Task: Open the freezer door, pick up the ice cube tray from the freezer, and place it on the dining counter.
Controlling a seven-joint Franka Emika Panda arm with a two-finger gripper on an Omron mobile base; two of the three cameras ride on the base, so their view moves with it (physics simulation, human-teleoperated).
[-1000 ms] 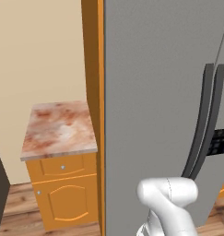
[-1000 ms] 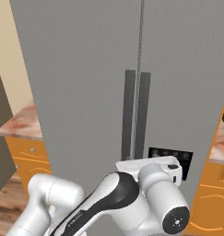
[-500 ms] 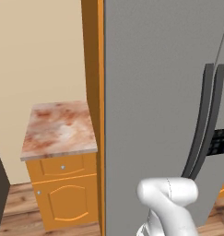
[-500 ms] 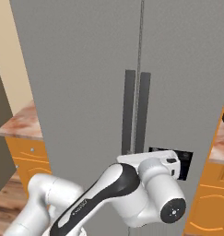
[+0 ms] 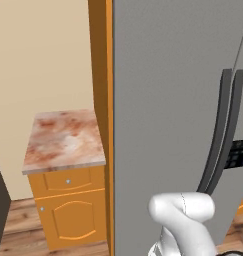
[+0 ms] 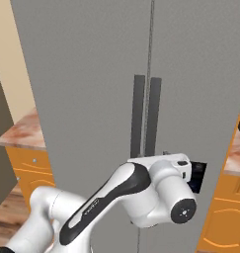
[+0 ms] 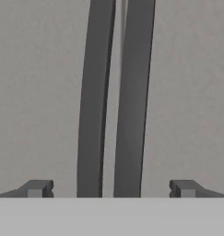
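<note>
The freezer door (image 6: 200, 99) is the narrower grey door on the right, shut, with a black keypad (image 6: 198, 177) low beside its long dark handle (image 6: 154, 113). That handle (image 7: 134, 92) also rises through the middle of the hand view, right of the wider door's handle (image 7: 92, 92). My gripper (image 7: 111, 189) is open and faces the seam between the two doors, a short way off. Both handles stand between its fingertips (image 7: 37, 188), which touch nothing. The handles (image 5: 235, 125) show at the right edge of the left base view. The ice cube tray is hidden behind the shut door. The dining counter is out of view.
An orange cabinet with a marbled top (image 5: 63, 137) and a drawer stands left of the fridge, against a beige wall. An orange panel (image 5: 100, 75) flanks the fridge's left side. Another orange cabinet (image 6: 230, 207) sits to the right. The floor is wood.
My wrist and hand have risen a little in front of the fridge doors, towards the lower ends of the handles. The doors stay shut.
</note>
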